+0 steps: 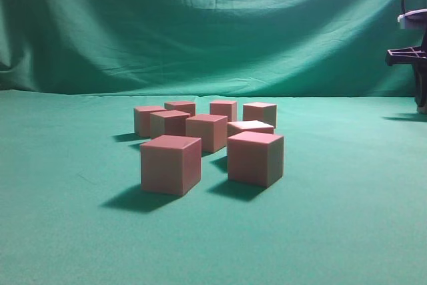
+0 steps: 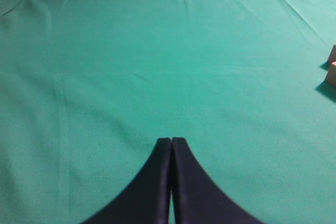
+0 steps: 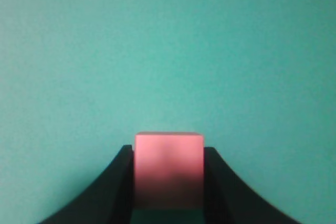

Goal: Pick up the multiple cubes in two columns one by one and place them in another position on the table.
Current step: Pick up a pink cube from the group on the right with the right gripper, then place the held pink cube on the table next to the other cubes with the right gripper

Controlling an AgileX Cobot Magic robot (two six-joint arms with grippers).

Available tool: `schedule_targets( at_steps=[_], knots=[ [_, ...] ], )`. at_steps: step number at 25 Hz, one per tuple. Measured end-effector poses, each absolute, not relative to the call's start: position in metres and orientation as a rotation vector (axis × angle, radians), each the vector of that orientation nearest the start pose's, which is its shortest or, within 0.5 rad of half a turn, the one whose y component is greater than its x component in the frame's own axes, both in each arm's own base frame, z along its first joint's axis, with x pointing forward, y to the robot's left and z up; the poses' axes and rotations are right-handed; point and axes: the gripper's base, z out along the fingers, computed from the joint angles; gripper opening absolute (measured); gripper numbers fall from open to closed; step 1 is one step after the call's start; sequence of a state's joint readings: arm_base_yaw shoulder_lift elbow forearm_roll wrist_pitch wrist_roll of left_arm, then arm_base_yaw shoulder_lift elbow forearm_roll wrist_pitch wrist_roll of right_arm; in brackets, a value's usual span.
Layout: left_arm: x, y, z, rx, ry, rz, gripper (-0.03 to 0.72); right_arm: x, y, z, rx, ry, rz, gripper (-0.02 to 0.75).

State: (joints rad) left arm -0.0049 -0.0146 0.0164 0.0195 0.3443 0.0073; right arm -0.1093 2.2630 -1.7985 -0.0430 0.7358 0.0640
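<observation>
Several pinkish-red cubes [image 1: 171, 163] stand in a loose cluster on the green table [image 1: 67, 218] in the exterior view. The nearest pair is the left cube and its neighbour [image 1: 255, 157]. In the right wrist view my right gripper [image 3: 168, 149] is shut on one pink cube [image 3: 168, 169], with a black finger pressed against each side, over bare green cloth. My left gripper [image 2: 171, 140] is shut and empty, hanging above the cloth. Slivers of cubes [image 2: 332, 72] show at the right edge of the left wrist view.
A black and white part of an arm [image 1: 410, 48] stands at the far right edge of the exterior view. A draped green backdrop [image 1: 200, 25] rises behind the table. Green cloth stretches left, right and in front of the cubes.
</observation>
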Motion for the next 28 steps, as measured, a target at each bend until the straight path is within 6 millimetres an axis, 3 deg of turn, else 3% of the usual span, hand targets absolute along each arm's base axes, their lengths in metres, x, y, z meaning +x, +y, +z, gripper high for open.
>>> schedule_targets(
  at_steps=[3, 6, 11, 14, 19, 24, 28],
  knots=[
    [0.053, 0.000, 0.177, 0.023, 1.829, 0.021, 0.000, 0.487, -0.056, 0.165, 0.205, 2.702, -0.059, 0.269],
    [0.053, 0.000, 0.177, 0.023, 1.829, 0.021, 0.000, 0.486, -0.054, 0.183, 0.199, 2.703, -0.024, 0.269],
    [0.053, 0.000, 0.177, 0.023, 1.829, 0.021, 0.000, 0.476, -0.045, 0.248, 0.158, 2.604, 0.073, 0.269],
    [0.053, 0.000, 0.177, 0.023, 1.829, 0.021, 0.000, 0.460, -0.039, 0.291, 0.118, 2.541, 0.129, 0.269],
    [0.053, 0.000, 0.177, 0.023, 1.829, 0.021, 0.000, 0.429, -0.023, 0.348, 0.003, 2.473, 0.248, 0.269],
    [0.053, 0.000, 0.177, 0.023, 1.829, 0.021, 0.000, 0.400, 0.010, 0.389, -0.232, 2.404, 0.277, 0.269],
    [0.053, 0.000, 0.177, 0.023, 1.829, 0.021, 0.000, 0.381, 0.051, 0.402, -0.427, 2.402, 0.318, 0.269]
  ],
)
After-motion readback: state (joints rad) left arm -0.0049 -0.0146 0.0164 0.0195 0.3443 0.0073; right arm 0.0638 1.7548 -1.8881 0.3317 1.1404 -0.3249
